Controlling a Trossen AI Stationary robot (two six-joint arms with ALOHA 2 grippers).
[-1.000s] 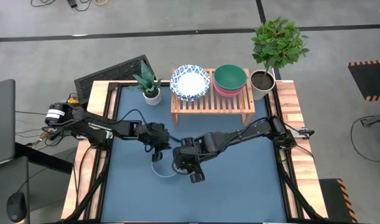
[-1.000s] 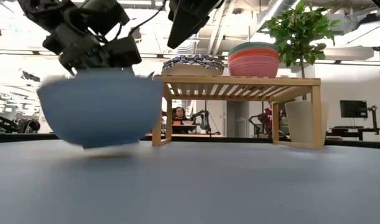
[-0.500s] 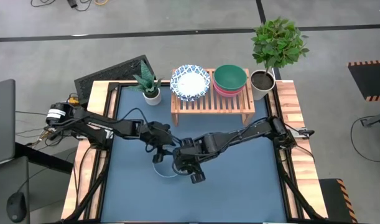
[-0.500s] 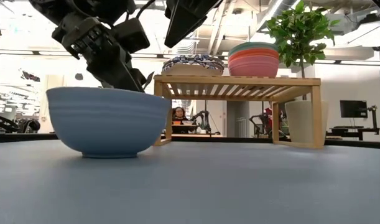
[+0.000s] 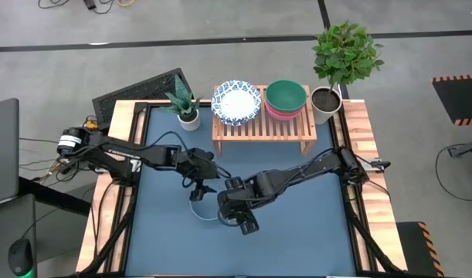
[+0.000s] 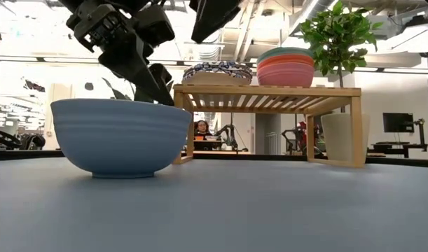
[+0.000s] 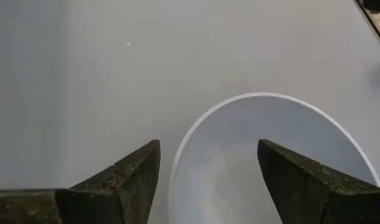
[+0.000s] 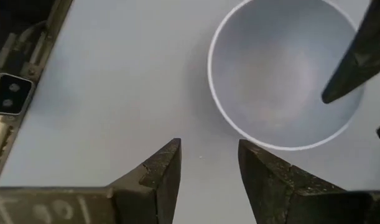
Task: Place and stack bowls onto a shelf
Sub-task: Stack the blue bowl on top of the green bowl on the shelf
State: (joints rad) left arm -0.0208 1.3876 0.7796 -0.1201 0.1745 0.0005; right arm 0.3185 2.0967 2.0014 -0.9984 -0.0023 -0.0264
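Observation:
A light blue bowl (image 5: 205, 209) stands upright on its foot on the blue table (image 5: 297, 232), near the middle. My left gripper (image 7: 208, 146) hangs open just over the bowl's far rim (image 7: 177, 162), one finger outside and one over the hollow; no touch shows. My right gripper (image 8: 208, 163) is open over bare table to the bowl's right, nothing between its fingers. On the shelf (image 5: 263, 126) at the far edge sit white bowls with blue-patterned rims (image 5: 236, 102) and a green bowl on pink ones (image 5: 286, 97).
A small potted plant (image 5: 185, 106) stands left of the shelf and a tall one in a white pot (image 5: 326, 103) to its right. A dark mat (image 5: 139, 89) lies beyond the far left corner. A person (image 6: 200, 130) sits in the room behind.
The light blue bowl, held tilted just above the table a second ago, now stands level on it. My left gripper has opened, let go of the rim and risen slightly. My right gripper has drifted a little toward the near edge.

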